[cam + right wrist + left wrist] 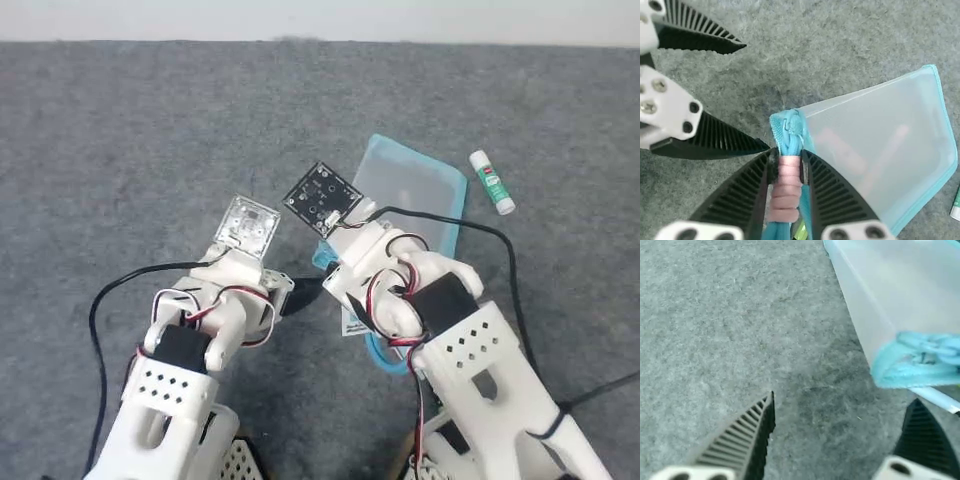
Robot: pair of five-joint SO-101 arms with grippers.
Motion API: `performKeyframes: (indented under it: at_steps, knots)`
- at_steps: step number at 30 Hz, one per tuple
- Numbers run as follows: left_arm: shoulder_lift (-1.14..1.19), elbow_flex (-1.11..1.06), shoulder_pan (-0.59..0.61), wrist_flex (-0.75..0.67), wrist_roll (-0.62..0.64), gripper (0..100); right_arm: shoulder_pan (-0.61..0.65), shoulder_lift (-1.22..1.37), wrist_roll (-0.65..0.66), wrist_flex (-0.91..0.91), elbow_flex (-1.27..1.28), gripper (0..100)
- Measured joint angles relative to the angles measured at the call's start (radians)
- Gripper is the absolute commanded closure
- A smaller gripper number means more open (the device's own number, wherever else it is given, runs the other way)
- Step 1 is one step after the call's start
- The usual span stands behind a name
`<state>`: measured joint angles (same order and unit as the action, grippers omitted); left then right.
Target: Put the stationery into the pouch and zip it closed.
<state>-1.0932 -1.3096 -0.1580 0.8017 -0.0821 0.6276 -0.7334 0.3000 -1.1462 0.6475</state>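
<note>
Your right gripper (pixel 787 152) pinches the pink-wrapped strap of the pouch (pixel 880 150), your left gripper (pixel 842 400) gapes open beside its corner, and the glue stick (pixel 492 181) lies outside, so zipping looks far off.

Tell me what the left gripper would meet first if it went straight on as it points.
Most likely the grey table mat: the left gripper is open and angled down at it. The pouch corner beside one finger might get brushed.
</note>
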Motion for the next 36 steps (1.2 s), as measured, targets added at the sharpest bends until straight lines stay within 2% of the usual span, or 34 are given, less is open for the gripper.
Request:
performKeyframes:
  at_steps: [4,9,15,19,25,36]
  knots:
    - [-0.02,0.0,0.002,0.0,0.0,62,0.0,0.0,0.0,0.0,0.003,99.2]
    - [-0.176,-0.003,-0.003,0.069,0.0,62,0.0,0.0,0.0,0.0,0.061,99.2]
    - [-0.285,-0.077,-0.002,0.072,0.0,62,0.0,-0.006,0.0,0.0,0.061,99.2]
    - [-0.281,-0.078,-0.002,0.048,0.0,62,0.0,-0.057,0.0,-0.005,0.061,99.2]
    - [-0.18,-0.078,-0.002,-0.041,0.0,64,0.064,-0.103,0.0,-0.049,0.061,99.2]
    - [-0.044,-0.078,-0.002,-0.106,0.0,64,0.071,-0.107,0.017,-0.071,0.061,99.2]
